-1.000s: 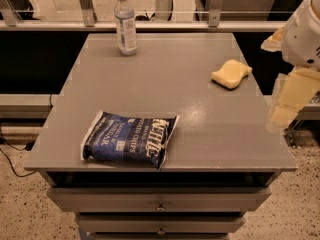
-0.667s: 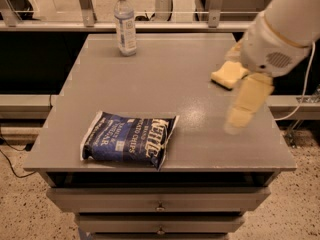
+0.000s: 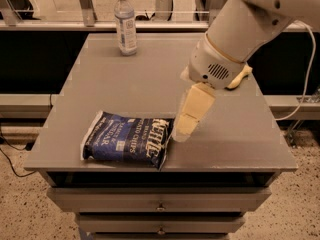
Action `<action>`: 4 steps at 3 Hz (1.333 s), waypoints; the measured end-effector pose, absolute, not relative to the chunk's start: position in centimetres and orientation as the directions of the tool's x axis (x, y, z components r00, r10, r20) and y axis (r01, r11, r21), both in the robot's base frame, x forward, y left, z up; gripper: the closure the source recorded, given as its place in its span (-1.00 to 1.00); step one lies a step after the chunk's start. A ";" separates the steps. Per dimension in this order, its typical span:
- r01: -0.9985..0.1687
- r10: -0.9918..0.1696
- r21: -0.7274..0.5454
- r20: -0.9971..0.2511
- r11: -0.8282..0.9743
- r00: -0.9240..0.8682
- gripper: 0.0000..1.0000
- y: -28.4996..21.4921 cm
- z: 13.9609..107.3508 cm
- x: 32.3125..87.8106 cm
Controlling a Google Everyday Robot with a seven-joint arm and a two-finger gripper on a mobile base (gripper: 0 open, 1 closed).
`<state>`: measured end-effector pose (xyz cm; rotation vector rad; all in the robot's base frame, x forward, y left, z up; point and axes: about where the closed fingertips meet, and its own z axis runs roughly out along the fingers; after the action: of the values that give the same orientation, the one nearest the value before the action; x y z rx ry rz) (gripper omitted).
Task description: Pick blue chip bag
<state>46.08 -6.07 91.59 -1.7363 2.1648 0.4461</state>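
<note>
The blue chip bag [image 3: 129,141] lies flat near the front left of the grey table [image 3: 150,84], navy foil with white "Kettle" lettering. My gripper [image 3: 186,122] hangs from the white arm, its cream fingers pointing down and left, just right of the bag's right end and above the table.
A clear water bottle [image 3: 125,23] stands at the back left of the table. A yellow sponge [image 3: 239,79] lies at the right, mostly hidden behind my arm. Drawers sit below the front edge [image 3: 160,208]. A cable hangs at the right [image 3: 305,84].
My arm has swung in from the right edge leftward across the table, and the gripper now hangs beside the bag's right end. The bag, bottle and sponge have not moved.
</note>
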 end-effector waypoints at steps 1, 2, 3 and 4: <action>-0.971 -0.844 0.123 -0.480 0.206 -0.240 -1.00 -3.1 90.1 44.9; -0.971 -0.830 0.145 -0.504 0.190 -0.237 -1.00 -0.4 88.6 43.9; -0.972 -0.820 0.147 -0.522 0.183 -0.233 -1.00 1.4 87.2 43.5; -0.972 -0.814 0.142 -0.532 0.188 -0.235 -1.00 2.3 86.1 43.4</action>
<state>43.43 2.35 86.06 -1.6863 2.1329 0.6540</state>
